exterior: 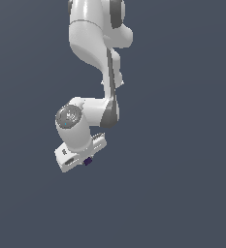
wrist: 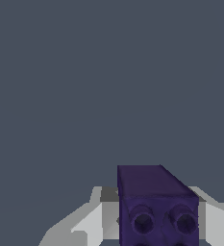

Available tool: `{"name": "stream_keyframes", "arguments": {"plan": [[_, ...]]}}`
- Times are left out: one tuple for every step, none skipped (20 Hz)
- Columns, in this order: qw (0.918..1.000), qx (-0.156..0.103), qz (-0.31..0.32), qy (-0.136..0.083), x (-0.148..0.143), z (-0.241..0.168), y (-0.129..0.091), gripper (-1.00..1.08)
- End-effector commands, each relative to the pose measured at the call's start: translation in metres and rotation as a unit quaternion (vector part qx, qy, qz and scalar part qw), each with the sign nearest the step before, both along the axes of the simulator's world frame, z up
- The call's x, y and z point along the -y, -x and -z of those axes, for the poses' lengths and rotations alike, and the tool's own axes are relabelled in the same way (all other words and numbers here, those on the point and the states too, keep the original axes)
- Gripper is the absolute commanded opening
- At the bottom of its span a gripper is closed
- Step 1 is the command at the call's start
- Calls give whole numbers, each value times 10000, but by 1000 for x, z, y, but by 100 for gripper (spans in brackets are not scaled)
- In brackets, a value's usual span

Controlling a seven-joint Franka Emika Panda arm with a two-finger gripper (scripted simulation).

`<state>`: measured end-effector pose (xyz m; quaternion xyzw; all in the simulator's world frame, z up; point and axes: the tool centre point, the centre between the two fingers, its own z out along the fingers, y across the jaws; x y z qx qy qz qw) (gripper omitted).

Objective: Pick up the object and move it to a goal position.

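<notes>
While the arm [exterior: 97, 58] is hanging down from the top of the exterior view, the gripper [exterior: 87, 161] is sitting lower left of centre, clamping the cube [exterior: 88, 161]; in the wrist view, white fingers [wrist: 92, 222] are flanking the cube [wrist: 154, 206].

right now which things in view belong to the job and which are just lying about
Belongs to the job:
- purple cube, sitting between the jaws
- gripper, jaws closed on the cube

Lying about:
- nothing else visible, only a plain grey background
</notes>
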<state>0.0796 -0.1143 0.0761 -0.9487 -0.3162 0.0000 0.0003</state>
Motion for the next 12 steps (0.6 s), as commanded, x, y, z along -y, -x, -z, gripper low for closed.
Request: {"name": "stream_keyframes", "arguments": {"plan": [[10000, 1, -1, 0, 6, -12, -11, -100], [10000, 1, -1, 0, 9, -16, -16, -100], [10000, 1, -1, 0, 11, -20, -20, -100], [10000, 1, -1, 0, 13, -24, -24, -100], [10000, 1, -1, 0, 15, -27, -28, -100], [10000, 1, -1, 0, 17, -31, -31, -100], [10000, 1, -1, 0, 19, -34, -35, -100], [10000, 1, -1, 0, 21, -37, -38, -100], [10000, 1, -1, 0, 22, -40, -42, -100], [10000, 1, -1, 0, 24, -43, -44, -100], [10000, 1, -1, 0, 25, -45, -47, -100], [10000, 1, -1, 0, 26, -47, -49, -100]]}}
